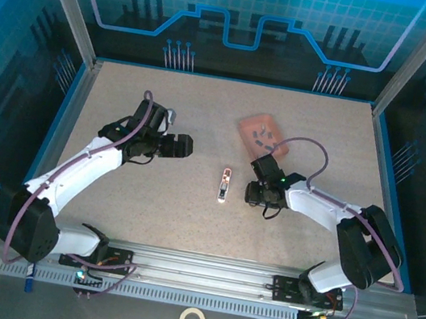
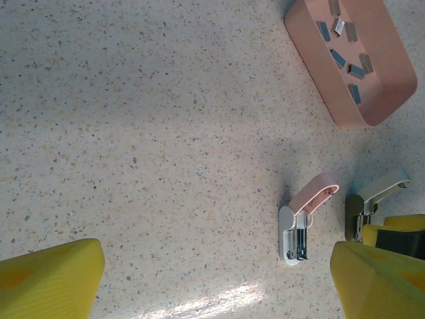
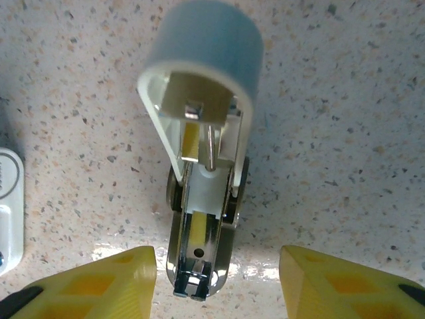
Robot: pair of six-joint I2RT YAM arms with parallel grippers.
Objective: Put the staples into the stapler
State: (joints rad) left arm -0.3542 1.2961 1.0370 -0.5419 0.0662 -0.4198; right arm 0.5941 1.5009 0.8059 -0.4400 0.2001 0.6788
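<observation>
The stapler (image 1: 225,184) lies mid-table, white, with its pinkish lid (image 2: 315,193) swung up and the dark channel exposed (image 2: 297,234). Several dark staples (image 2: 339,58) lie loose in a pink tray (image 1: 245,124). A second mini stapler (image 3: 202,219), with a pale blue lid raised and a shiny metal channel, rests on the table between the yellow fingers of my right gripper (image 3: 218,266). Those fingers stand open, with a gap on each side. My left gripper (image 2: 219,279) hovers open over bare table left of the white stapler, holding nothing.
The pink tray's rim (image 2: 312,73) sits at the back right, just beyond my right gripper (image 1: 253,191). The white stapler's end (image 3: 10,206) lies close to the right gripper's left finger. My left gripper (image 1: 186,147) is over open speckled tabletop.
</observation>
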